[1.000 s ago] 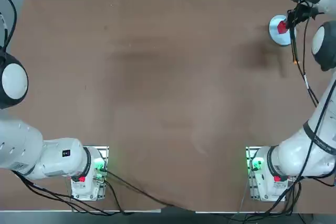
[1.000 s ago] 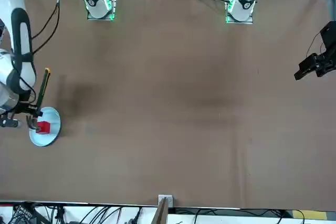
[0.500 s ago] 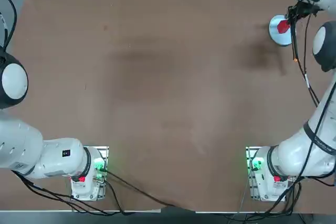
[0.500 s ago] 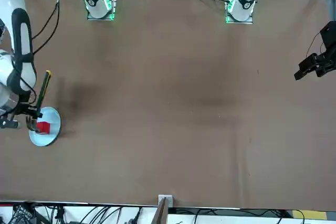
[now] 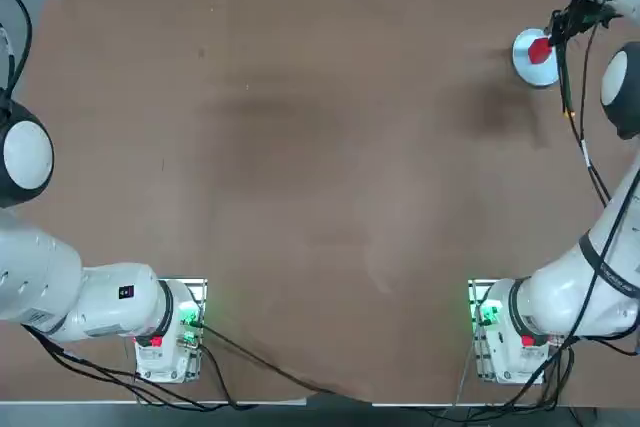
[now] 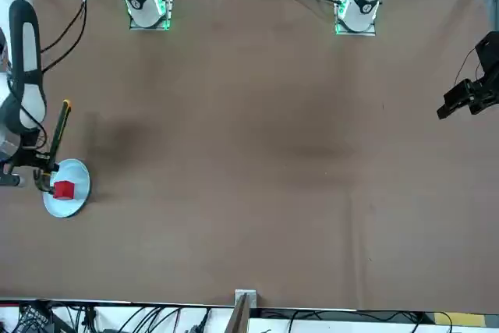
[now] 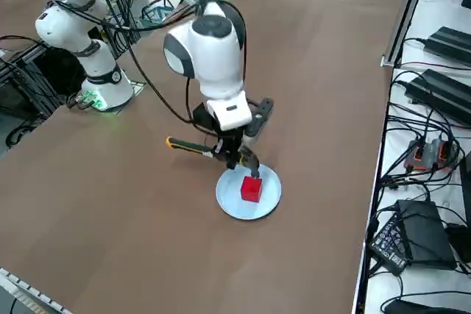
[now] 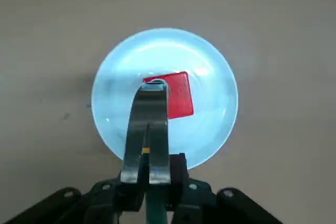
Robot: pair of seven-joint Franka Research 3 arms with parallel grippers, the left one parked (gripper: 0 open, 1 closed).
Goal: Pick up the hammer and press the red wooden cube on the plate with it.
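Slim green-handled hammer (image 7: 210, 149) with orange tip hangs level above the table, head over the small red wooden cube (image 7: 251, 188), which sits on the round pale-blue plate (image 7: 271, 195).

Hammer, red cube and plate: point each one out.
hammer (image 7: 193, 146), right side view, on the handle.
red cube (image 8: 177, 95), right wrist view, on its top face.
plate (image 8: 210, 77), right wrist view, on bare surface beside the cube.
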